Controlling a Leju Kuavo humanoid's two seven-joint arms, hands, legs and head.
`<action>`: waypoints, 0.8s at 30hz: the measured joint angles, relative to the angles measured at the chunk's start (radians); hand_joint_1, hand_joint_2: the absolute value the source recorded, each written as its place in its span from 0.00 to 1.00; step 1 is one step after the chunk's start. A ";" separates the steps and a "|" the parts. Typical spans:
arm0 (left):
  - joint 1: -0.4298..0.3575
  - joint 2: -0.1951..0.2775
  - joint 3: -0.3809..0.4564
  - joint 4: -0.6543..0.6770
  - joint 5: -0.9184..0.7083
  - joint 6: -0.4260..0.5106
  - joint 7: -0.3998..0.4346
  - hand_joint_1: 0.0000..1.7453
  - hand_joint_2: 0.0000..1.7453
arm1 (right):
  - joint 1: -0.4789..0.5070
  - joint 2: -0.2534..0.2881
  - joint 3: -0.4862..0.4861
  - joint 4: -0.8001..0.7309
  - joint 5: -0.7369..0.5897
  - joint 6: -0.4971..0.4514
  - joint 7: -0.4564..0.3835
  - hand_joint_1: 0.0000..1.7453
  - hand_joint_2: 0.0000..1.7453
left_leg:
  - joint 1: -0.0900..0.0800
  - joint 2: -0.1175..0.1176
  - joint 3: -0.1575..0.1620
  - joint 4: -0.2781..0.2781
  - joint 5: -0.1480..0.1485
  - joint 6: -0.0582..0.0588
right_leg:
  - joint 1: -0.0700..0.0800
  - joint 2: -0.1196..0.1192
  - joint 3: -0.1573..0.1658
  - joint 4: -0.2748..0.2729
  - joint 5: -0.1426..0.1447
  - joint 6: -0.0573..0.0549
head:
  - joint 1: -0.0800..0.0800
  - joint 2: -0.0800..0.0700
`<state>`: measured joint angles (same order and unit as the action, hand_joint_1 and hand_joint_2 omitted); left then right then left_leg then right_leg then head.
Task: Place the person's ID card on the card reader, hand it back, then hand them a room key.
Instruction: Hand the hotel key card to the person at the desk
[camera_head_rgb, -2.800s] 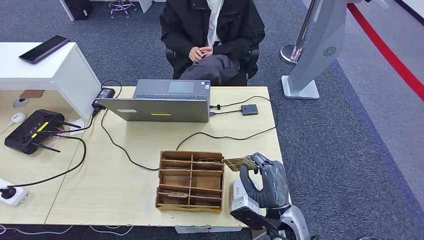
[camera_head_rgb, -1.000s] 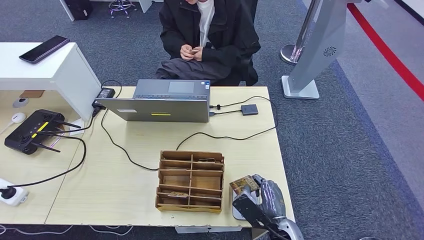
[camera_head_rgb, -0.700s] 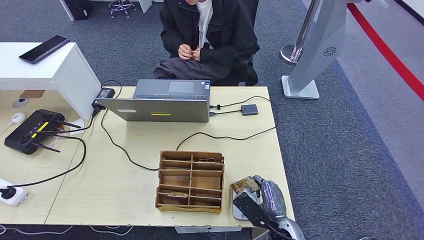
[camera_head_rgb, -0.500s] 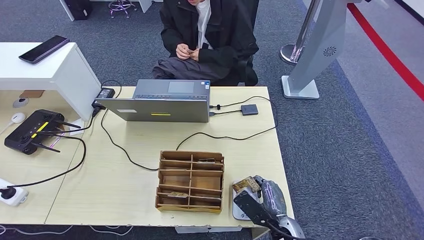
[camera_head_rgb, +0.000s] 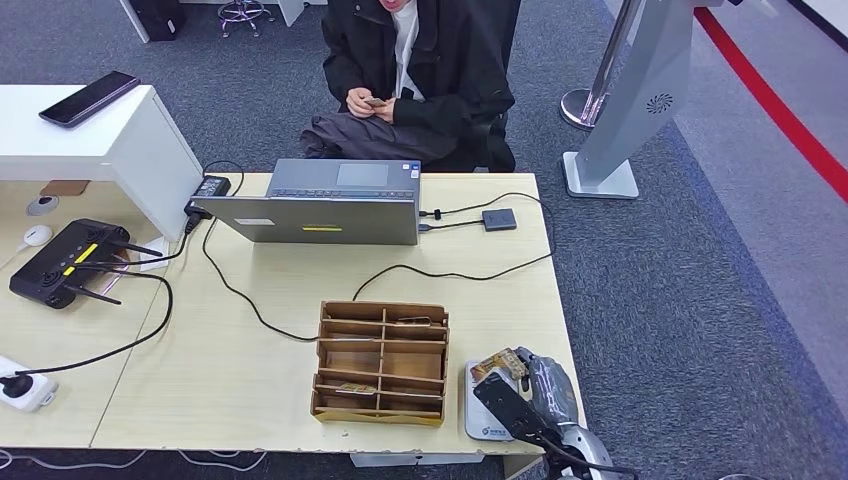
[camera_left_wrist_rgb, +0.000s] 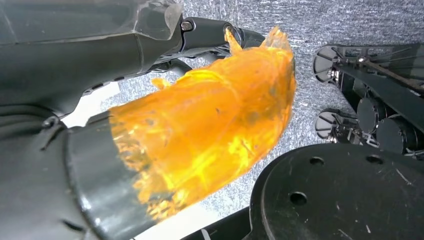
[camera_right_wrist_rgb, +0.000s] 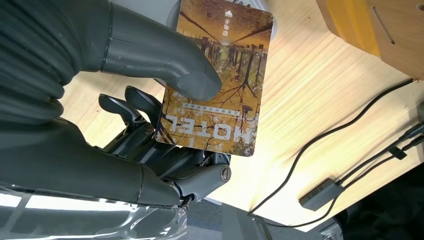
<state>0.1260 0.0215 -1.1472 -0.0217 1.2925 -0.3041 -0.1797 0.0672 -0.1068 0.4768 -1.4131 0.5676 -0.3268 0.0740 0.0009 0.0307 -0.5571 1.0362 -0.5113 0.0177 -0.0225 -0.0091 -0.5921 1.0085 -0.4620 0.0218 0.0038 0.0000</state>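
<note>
At the desk's (camera_head_rgb: 250, 350) near right corner, the right robot hand (camera_head_rgb: 535, 385) grips a card (camera_head_rgb: 497, 364) printed with autumn trees and the word HOTEL. The right wrist view shows the card (camera_right_wrist_rgb: 217, 75) pinched between the thick grey thumb (camera_right_wrist_rgb: 165, 65) on its printed face and the darker fingers (camera_right_wrist_rgb: 135, 107) behind it. The card is held just above a flat white card reader (camera_head_rgb: 482, 410), which lies at the desk's near edge, just beside the right side of a brown wooden organiser (camera_head_rgb: 380, 362) with several compartments. Whether the card touches the reader cannot be told.

Farther back on the desk stands an open grey laptop (camera_head_rgb: 320, 202), with a small dark box (camera_head_rgb: 498, 219) on a cable to its right. A black controller (camera_head_rgb: 60, 262) with antennas lies at the far left. A dark phone (camera_head_rgb: 82, 97) rests on a white shelf (camera_head_rgb: 90, 140) at the left.

A person (camera_head_rgb: 420, 60) in a dark jacket sits beyond the desk, both hands together around something small.

The left wrist view shows the left robot hand (camera_left_wrist_rgb: 165, 125) with an orange translucent cover over grey floor; the hand is open.
</note>
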 joint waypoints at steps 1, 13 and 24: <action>0.000 0.001 0.001 0.000 0.000 0.000 0.000 0.00 0.00 | -0.001 -0.001 0.001 0.001 0.000 0.000 0.000 1.00 1.00 | 0.000 0.000 0.000 0.000 0.000 0.000 | 0.000 0.000 0.000 0.000 0.000 0.000 | 0.000 0.000; 0.001 0.004 0.003 0.000 -0.004 -0.001 0.000 0.00 0.00 | -0.007 -0.006 0.007 0.009 0.000 -0.003 0.006 1.00 1.00 | 0.000 0.000 0.000 0.000 0.000 0.000 | 0.000 0.000 0.000 0.000 0.000 0.000 | 0.000 0.000; 0.012 0.012 0.102 0.000 -0.132 -0.010 0.000 0.00 0.00 | -0.018 -0.054 0.024 0.023 0.014 -0.036 0.094 1.00 1.00 | 0.000 0.000 0.000 0.000 0.000 0.000 | 0.000 0.000 0.000 0.000 0.000 0.000 | 0.000 0.000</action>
<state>0.1378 0.0336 -1.0450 -0.0217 1.1602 -0.3138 -0.1797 0.0494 -0.1607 0.5009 -1.3905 0.5816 -0.3626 0.1681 0.0009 0.0308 -0.5567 1.0362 -0.5114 0.0177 -0.0224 -0.0091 -0.5920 1.0085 -0.4620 0.0217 0.0037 0.0000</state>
